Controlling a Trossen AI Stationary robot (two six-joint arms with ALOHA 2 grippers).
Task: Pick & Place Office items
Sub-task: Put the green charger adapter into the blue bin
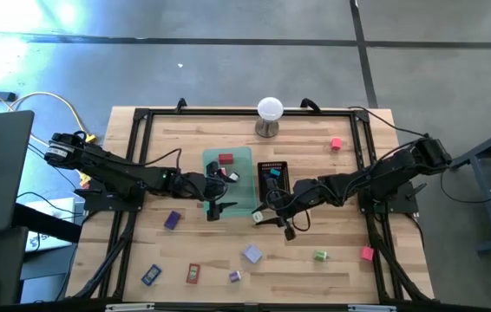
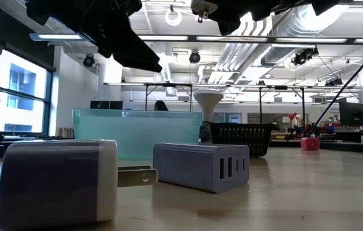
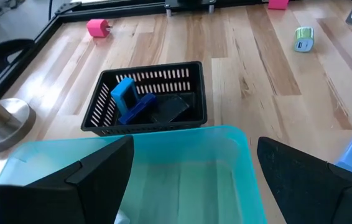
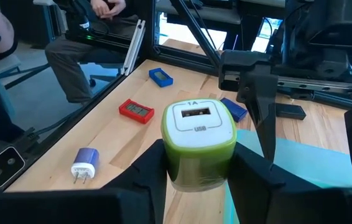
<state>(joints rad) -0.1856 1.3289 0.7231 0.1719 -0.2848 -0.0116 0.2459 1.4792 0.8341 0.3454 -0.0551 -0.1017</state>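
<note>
Green-and-white cube USB charger (image 4: 199,144) sits clamped between the right gripper (image 4: 199,171)'s dark fingers (image 4: 140,177), just beside the translucent teal tray (image 1: 244,158). Left gripper (image 3: 191,171) hovers over that tray, fingers spread apart, nothing between them.

green-and-white charger (image 4: 199,144), teal tray (image 3: 182,168), black basket (image 3: 146,102)

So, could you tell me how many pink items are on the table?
2: the far pink item sits by the far right corner, the near pink item by the right edge, nearer the front. Others may be hidden.
</note>
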